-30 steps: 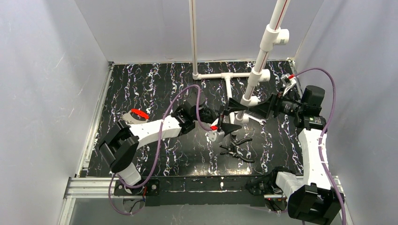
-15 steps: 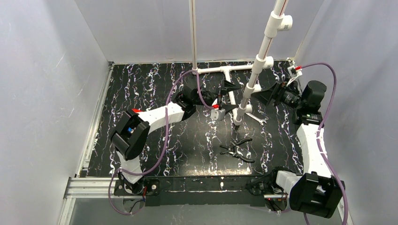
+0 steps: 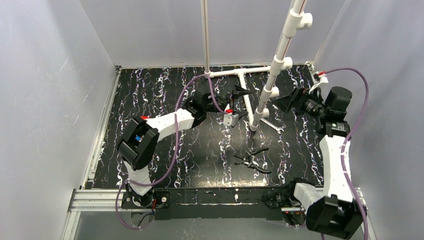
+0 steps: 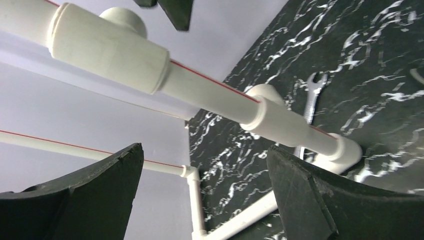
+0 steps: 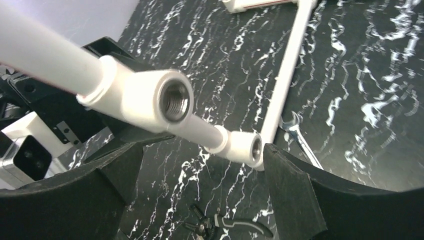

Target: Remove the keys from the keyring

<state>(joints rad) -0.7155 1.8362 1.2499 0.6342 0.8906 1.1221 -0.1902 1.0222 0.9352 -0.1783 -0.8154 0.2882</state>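
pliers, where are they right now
In the top view the black-handled pliers lie on the table just right of centre, toward the near edge from the foot of the white pipe stand, with a small wrench beyond them.

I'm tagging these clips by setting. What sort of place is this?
Probably a robotics test cell, not a home: two robot arms mounted at the near edge of a black marbled tabletop, plain grey panels walling it in, and a white PVC pipe frame standing on it.
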